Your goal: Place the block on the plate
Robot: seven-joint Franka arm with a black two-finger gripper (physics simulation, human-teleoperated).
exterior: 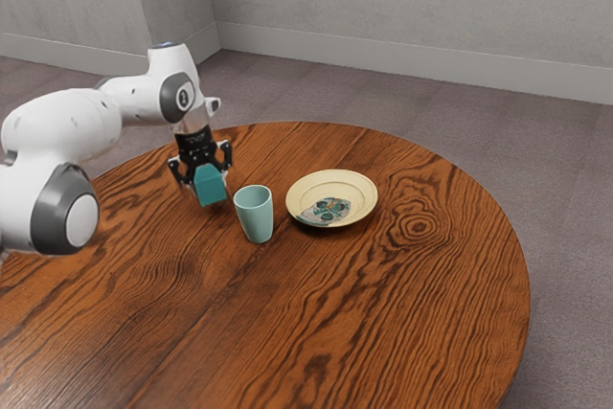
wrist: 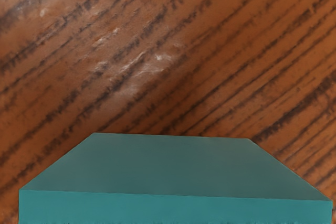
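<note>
In the exterior view my gripper [exterior: 207, 177] points down beside the cup, shut on the teal block [exterior: 210, 188], with a finger on either side of it. Whether the block's underside touches the table cannot be told. The wrist view has the block [wrist: 173, 169] large at its lower edge, just under my hand. A cream plate [exterior: 360, 192] with a dark patterned centre lies on the table, toward the exterior view's right from the block and beyond the cup.
A pale teal cup [exterior: 255, 215] stands upright between the block and the plate, nearer the exterior camera. The round wooden table [exterior: 412, 304] has its curved edge behind the plate and toward the exterior view's right.
</note>
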